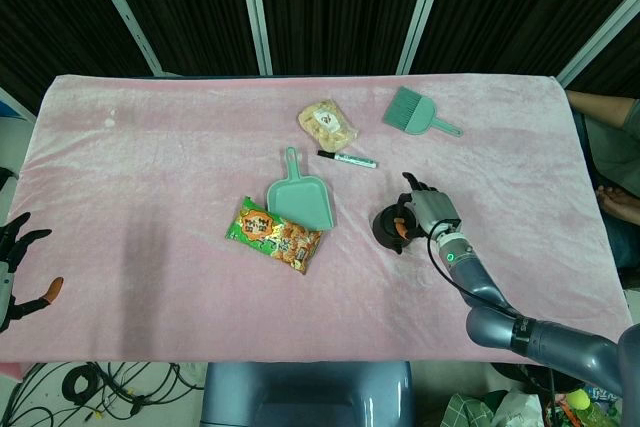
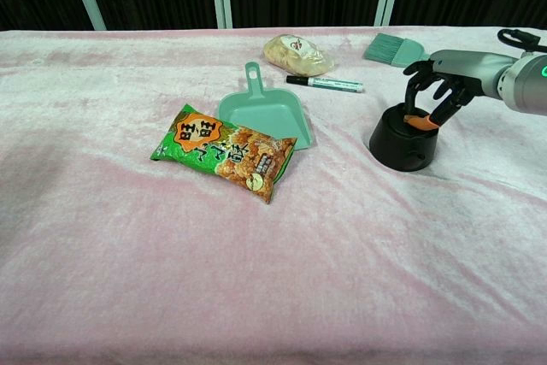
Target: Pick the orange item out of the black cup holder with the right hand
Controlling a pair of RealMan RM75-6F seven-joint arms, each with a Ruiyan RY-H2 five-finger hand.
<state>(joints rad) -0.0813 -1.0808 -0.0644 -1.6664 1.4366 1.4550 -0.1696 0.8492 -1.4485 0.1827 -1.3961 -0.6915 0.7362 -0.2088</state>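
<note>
A pale pink plush cloth covers the bench (image 2: 102,237). The flat plastic dustpan (image 2: 261,114) and the small hand brush (image 2: 395,48) are both mint green. The crinkly snack bag (image 2: 224,150) is bright green with orange and yellow print. The round cup holder (image 2: 402,144) is black, with an orange item (image 2: 417,121) in its mouth. The right hand (image 2: 438,83) is black-fingered on a silver-grey wrist. The marker pen (image 2: 325,83) is white with a black cap.

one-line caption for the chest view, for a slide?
Right hand reaching into the black cup holder at the orange item.
</note>
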